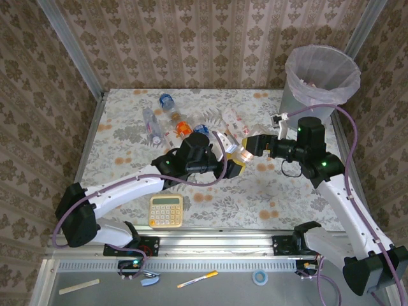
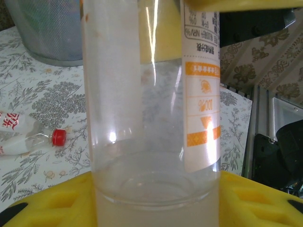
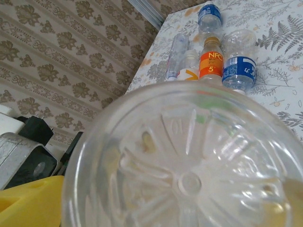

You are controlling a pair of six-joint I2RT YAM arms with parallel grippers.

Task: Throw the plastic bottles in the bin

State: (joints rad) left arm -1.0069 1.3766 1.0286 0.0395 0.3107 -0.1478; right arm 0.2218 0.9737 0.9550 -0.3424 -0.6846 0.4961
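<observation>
Top view: the left gripper (image 1: 232, 160) and right gripper (image 1: 254, 148) meet mid-table at one clear bottle (image 1: 241, 152); the bin (image 1: 294, 101) stands at the far right corner; a calculator (image 1: 166, 211) lies near.

Left wrist: yellow pads (image 2: 265, 194) clamp that bottle (image 2: 151, 118) from left and right; a red-capped bottle (image 2: 23, 135) lies beyond.

Right wrist: the held bottle's base (image 3: 189, 179) looms close; whether the right fingers grip it I cannot tell; five loose bottles (image 3: 210, 59) lie by the wall.

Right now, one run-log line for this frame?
left gripper: shut on orange-label bottle | right gripper: at its base, grip unclear | bin: far right | loose bottles: on table
</observation>
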